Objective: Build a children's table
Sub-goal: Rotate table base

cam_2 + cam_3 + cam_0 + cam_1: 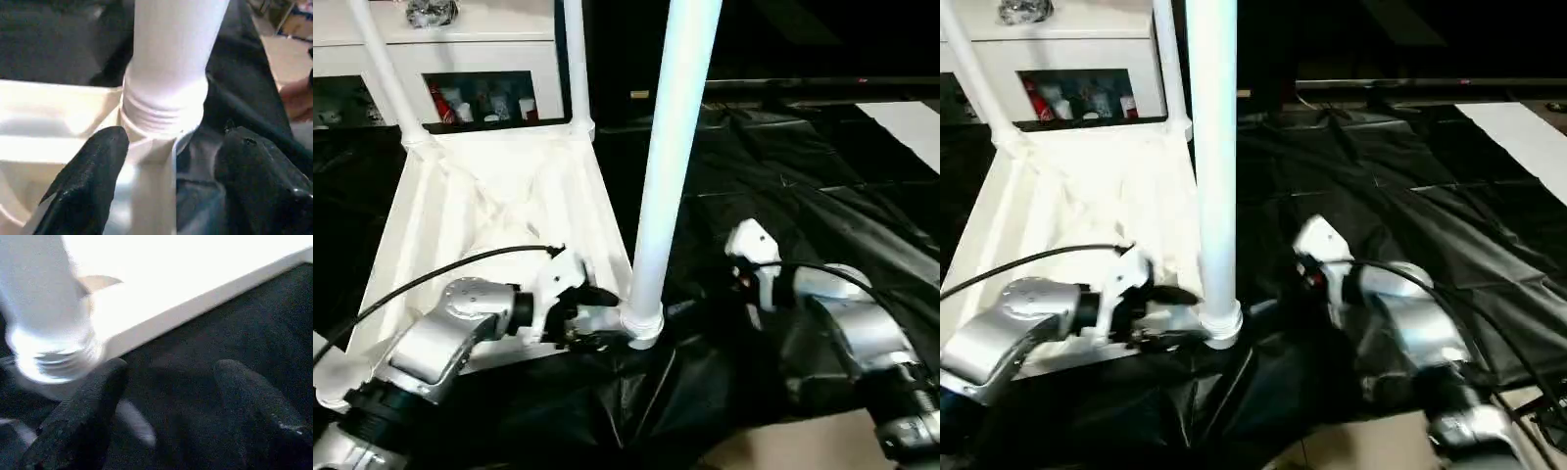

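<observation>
The tabletop (460, 225) lies upside down on a black sheet (783, 206) spread over the floor, ribbed underside facing up, which makes sense because the corner sockets have to face up for the legs to go in. Three legs stand in it: two at the far corners, the far left leg (386, 83) and the far right leg (576, 64), close to a white cabinet (480, 59) behind, and the near leg (671, 157) rising from the near right corner socket (641, 325). The left gripper (597, 318) sits right at that socket, and its wrist view shows its two black fingers (88, 181) spread on either side of the leg's threaded collar (164, 110), not clamped on it; I'd say it is placed there to steady or turn the leg home. The right gripper (166, 401) is low over the sheet just beside that same corner, fingers apart and holding nothing, the leg's base showing blurred beside one finger. The near left corner looks to be without a leg, so one is probably left to fit.
</observation>
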### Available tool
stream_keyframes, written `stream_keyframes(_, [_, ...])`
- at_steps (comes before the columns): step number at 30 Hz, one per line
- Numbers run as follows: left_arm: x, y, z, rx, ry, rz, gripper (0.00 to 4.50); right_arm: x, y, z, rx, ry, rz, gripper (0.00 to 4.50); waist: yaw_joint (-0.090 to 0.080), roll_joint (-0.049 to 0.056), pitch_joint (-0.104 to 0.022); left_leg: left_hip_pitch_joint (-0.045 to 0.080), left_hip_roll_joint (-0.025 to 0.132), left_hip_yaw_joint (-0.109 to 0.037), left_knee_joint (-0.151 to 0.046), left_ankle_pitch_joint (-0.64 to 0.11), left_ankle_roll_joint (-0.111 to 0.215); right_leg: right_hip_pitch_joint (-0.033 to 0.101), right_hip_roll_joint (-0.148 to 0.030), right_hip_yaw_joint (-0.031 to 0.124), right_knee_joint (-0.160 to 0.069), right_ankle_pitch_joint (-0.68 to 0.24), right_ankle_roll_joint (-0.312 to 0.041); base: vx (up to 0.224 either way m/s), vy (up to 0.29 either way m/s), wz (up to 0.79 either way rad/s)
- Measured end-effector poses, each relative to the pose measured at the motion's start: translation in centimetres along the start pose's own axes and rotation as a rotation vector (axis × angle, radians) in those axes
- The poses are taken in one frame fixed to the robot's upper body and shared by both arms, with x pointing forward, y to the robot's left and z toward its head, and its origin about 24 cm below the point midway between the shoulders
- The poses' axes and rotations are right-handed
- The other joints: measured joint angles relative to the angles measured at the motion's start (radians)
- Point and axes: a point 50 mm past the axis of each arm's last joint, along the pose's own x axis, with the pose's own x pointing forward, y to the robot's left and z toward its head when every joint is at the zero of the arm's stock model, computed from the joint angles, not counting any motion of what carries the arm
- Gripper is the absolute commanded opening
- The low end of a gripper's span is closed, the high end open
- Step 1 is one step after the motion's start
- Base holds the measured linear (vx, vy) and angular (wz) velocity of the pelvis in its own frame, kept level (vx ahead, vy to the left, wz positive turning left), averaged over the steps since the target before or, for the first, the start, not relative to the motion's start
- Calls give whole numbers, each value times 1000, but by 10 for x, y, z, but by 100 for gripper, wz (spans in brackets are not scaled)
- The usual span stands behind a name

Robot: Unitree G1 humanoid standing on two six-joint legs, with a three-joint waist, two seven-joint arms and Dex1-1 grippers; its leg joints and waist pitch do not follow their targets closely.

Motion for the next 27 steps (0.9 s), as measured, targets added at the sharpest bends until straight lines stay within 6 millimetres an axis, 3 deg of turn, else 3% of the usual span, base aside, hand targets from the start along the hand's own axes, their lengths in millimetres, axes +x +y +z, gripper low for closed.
stream_keyframes(6, [-3, 2, -2, 4, 37, -5, 287, -14, 12, 1, 11, 43, 89, 328, 1, 2, -1, 1, 0, 0, 0, 0, 0, 1, 0, 0, 0, -1, 1, 0, 0, 0])
stream_keyframes(14, [-6, -1, -16, -42, 106, -5, 201, -16, 15, 2, 7, 44, 91, 328, 5, 4, -2, 1, 0, 0, 0, 0, 0, 1, 0, 0, 0, -1, 2, 0, 0, 0])
stream_keyframes(17, [-8, -1, -18, -41, 123, 2, 192, -17, 17, 5, 5, 41, 100, 328, 6, 4, -2, 1, 0, 0, 0, 0, 0, 1, 0, 0, 0, -1, 2, 0, 0, 0])
stream_keyframes(27, [-11, 0, -20, -44, 119, 13, 99, -18, 19, 6, 6, 45, 111, 328, 6, 4, -2, 1, 0, 0, 0, 0, 0, 1, 0, 0, 0, -1, 2, 0, 0, 0])
